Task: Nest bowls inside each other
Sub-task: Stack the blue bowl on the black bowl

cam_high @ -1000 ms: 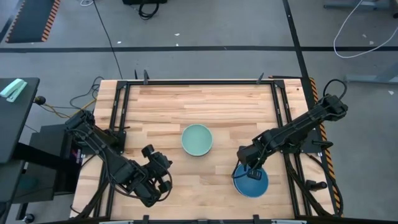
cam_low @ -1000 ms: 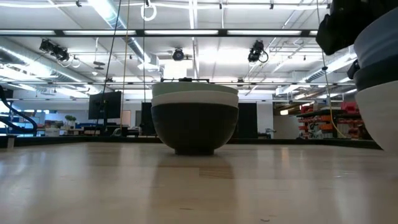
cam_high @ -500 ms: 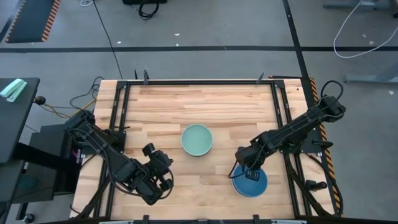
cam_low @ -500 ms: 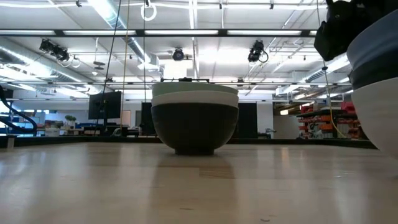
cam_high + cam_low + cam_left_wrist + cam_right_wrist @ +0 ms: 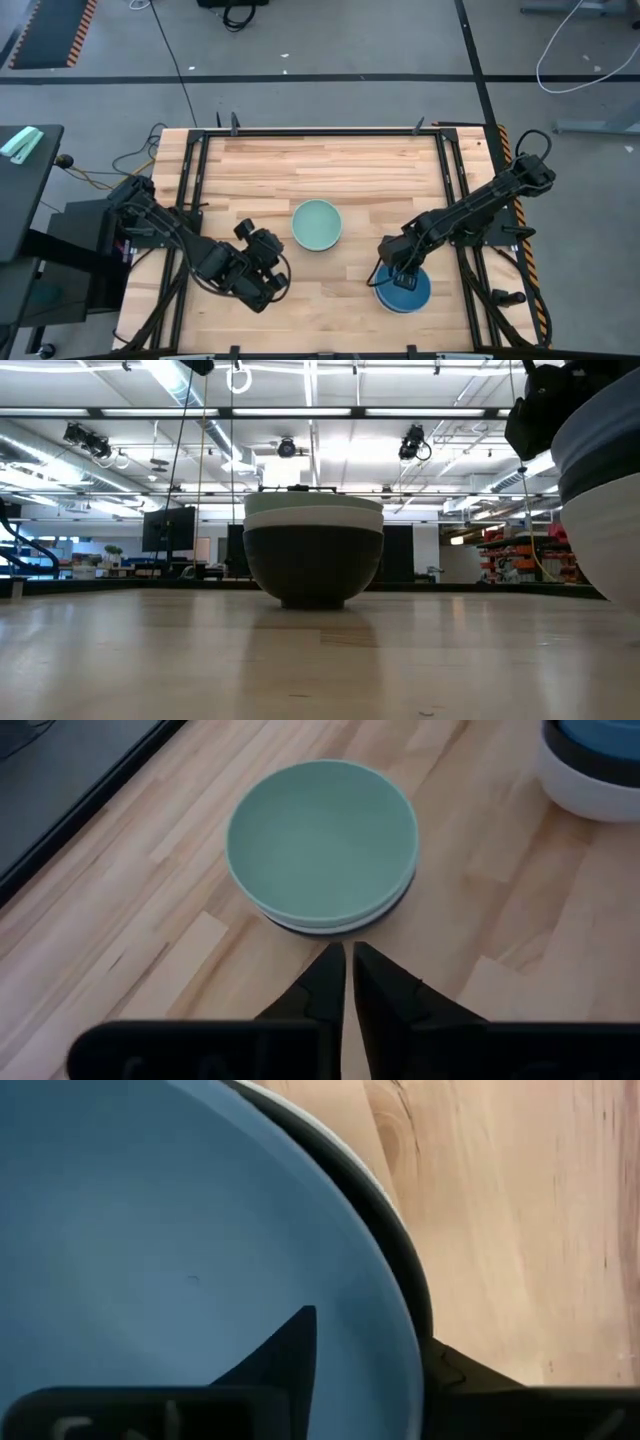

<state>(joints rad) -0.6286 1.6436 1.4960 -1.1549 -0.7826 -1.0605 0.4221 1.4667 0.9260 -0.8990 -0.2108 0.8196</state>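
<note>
Two stacks of small round smooth bowls are seen on the pale wooden slatted table [image 5: 330,165]. Near the middle of the table, a pale mint green bowl [image 5: 317,224] is nested on top, with a white bowl [image 5: 335,927] beneath it and a black bowl [image 5: 313,565] at the bottom of that stack. Toward the near right of the table, a blue bowl [image 5: 404,290] is nested inside a black bowl [image 5: 400,1245], which in turn sits in a white bowl [image 5: 610,545].

The right gripper [image 5: 397,274] is placed at the far rim of the blue bowl. One dark finger [image 5: 280,1355] is seen inside the bowl and the other outside the rim, so the rim is straddled by parted fingers; whether the rim is pinched cannot be told.

The left gripper [image 5: 268,272] is positioned near the left front of the table, just left of the mint-topped stack and apart from it. Its two fingers [image 5: 325,985] are seen almost together, with only a thin slit between them, and nothing is held.
</note>
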